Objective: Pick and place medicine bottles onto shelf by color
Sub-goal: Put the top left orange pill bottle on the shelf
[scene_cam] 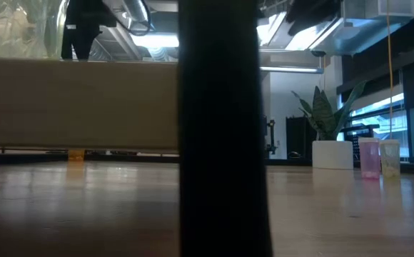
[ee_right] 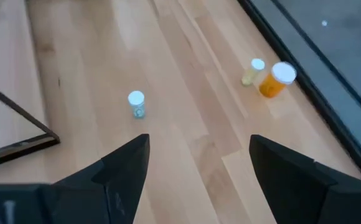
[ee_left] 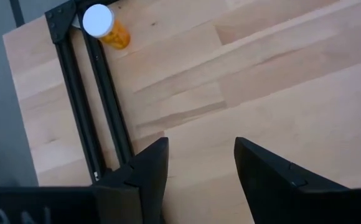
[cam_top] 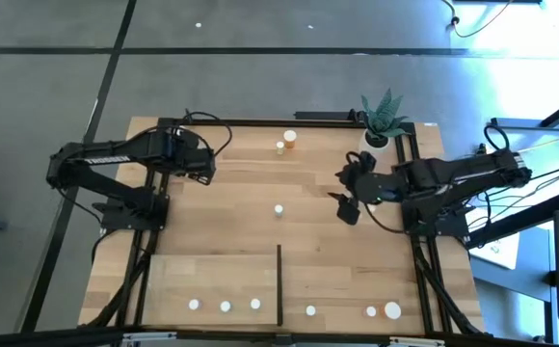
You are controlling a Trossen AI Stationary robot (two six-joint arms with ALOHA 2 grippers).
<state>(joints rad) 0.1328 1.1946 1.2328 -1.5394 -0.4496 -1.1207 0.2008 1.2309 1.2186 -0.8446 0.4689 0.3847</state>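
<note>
My left gripper (cam_top: 205, 172) (ee_left: 199, 146) hovers open over bare wood at the table's far left, tilted steeply down. An orange medicine bottle (ee_left: 106, 28) with a white cap lies beside the black rails there. My right gripper (cam_top: 342, 190) (ee_right: 199, 140) hangs open above the table's right middle. Ahead of it stand a small green-tinted bottle (ee_right: 136, 104) (cam_top: 279, 208), a small yellowish one (ee_right: 253, 70) (cam_top: 279, 147) and a larger orange one (ee_right: 276, 79) (cam_top: 290, 138). The shelf (cam_top: 212, 280) lies at the near left with three bottles (cam_top: 226, 306) on it.
The shelf's black upright strip (cam_top: 279, 284) (scene_cam: 223, 128) stands at its right edge. Three more white-capped bottles (cam_top: 371, 311) stand near the front edge, right of it. A white pot with a spiky plant (cam_top: 384, 120) sits at the far right corner. Black rails (ee_left: 99, 93) frame the table.
</note>
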